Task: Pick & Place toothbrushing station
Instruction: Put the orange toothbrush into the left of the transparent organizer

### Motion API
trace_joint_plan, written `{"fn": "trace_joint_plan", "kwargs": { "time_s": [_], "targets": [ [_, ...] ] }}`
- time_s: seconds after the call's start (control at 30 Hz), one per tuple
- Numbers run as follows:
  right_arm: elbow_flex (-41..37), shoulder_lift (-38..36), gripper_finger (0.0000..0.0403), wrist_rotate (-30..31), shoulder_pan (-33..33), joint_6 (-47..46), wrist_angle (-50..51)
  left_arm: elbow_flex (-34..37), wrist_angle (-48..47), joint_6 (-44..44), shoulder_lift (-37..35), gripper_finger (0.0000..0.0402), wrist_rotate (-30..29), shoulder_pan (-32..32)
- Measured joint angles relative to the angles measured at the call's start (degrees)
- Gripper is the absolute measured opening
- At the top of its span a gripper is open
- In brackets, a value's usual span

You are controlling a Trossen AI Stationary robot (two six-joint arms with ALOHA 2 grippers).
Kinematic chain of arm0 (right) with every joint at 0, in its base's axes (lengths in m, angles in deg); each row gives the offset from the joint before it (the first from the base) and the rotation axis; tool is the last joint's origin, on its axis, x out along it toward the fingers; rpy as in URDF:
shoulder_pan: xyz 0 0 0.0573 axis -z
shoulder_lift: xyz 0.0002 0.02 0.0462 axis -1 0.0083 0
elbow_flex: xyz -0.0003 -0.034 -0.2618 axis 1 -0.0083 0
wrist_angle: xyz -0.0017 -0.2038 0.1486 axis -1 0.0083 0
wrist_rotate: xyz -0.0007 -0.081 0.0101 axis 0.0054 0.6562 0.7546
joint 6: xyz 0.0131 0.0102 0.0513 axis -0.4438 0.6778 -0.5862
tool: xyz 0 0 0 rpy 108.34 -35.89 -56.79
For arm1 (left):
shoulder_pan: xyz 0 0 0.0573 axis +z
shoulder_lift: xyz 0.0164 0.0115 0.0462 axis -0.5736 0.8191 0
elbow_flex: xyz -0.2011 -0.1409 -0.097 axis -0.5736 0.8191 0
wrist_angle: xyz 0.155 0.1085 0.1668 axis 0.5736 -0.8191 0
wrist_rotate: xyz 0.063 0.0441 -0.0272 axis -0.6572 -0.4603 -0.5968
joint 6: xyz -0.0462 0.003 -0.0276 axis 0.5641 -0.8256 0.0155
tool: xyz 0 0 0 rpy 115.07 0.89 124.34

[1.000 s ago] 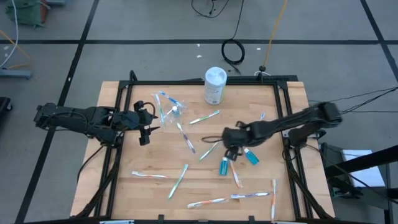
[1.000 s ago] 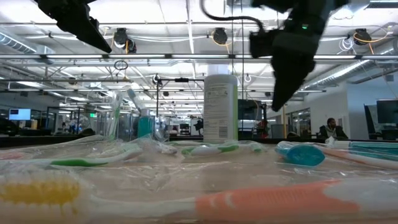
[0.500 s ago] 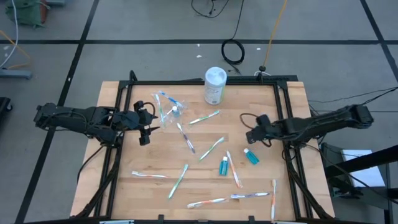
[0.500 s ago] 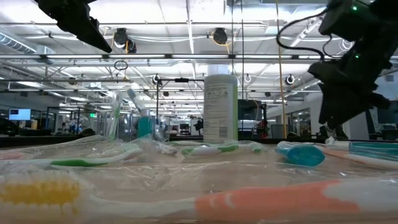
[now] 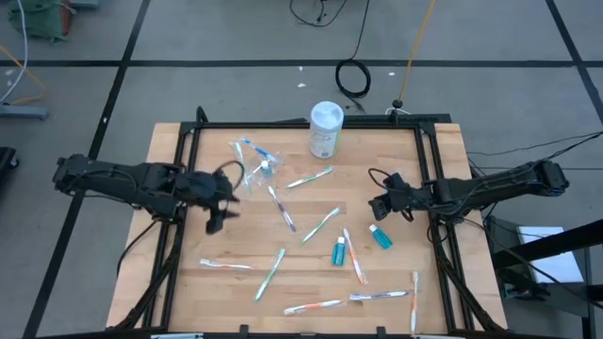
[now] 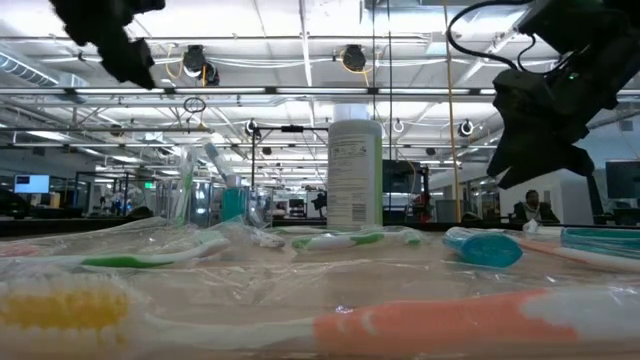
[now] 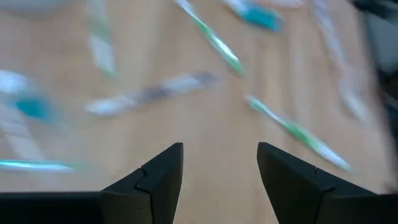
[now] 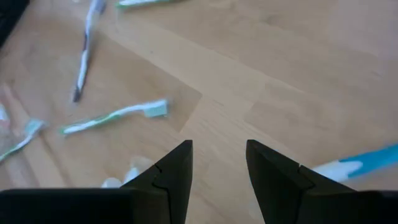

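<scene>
Clearly, your station was barely started: most toothbrushes (image 5: 321, 224) lay scattered over the wooden table (image 5: 170, 282), the teal tubes (image 5: 381, 236) sat loose right of centre, and the clear cup (image 5: 267, 168) lay near the far-left corner with some toothbrushes stood in it. Your left gripper (image 5: 217, 193) hovered at about eight o'clock from that cup, jaws parted and empty. Your right gripper (image 5: 380, 202) hung just beside a tube, which lay at its six o'clock; those jaws also stood open, holding nothing. None of it lay between either pair.
</scene>
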Motion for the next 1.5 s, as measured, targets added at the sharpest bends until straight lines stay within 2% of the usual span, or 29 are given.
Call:
{"fn": "trace_joint_plan", "kwargs": {
  "time_s": [0.1, 0.3, 0.53, 0.73, 0.93, 1.17, 1.3, 1.5],
  "targets": [
    [0.0, 0.0, 0.0141, 0.0, 0.0, 0.03, 0.09, 0.04, -1.02, 0.86, 3.48, 0.0212, 4.25, -2.96],
    [0.0, 0.0, 0.0141, -0.02, 0.0, 0.2, 0.14, 0.04, -2.35, 3.9, 11.93, 0.0212, 4.41, -9.63],
    [0.0, 0.0, 0.0141, -0.02, -0.02, 0.44, 0.16, 0.04, -12.7, 4.93, 21.73, 0.0212, 10.01, -15.45],
    [0.0, 0.0, 0.0141, -0.02, -0.02, 0.44, 0.16, 0.04, -8.6, 9.41, 27.77, 0.0211, 11.09, -19.28],
    [0.0, 0.02, 0.0141, -0.03, -0.02, 0.44, 0.16, 0.02, -3.4, 9.01, 33.15, 0.0212, 12.66, -21.5],
    [0.0, 0.03, 0.0141, -0.04, -0.02, 0.44, 0.16, 0.02, -3.17, 7.88, 38.03, 0.0211, 13.99, -22.06],
    [0.0, 0.03, 0.0141, -0.03, -0.02, 0.36, 0.17, 0.01, -0.3, 6.55, 40.23, 0.0211, 16.89, -22.04],
    [0.0, 0.03, 0.0141, -0.02, -0.03, 0.07, 0.07, -0.22, -2.01, -1.42, 41.34, 0.0211, 19.26, -20.66]
  ]
}}
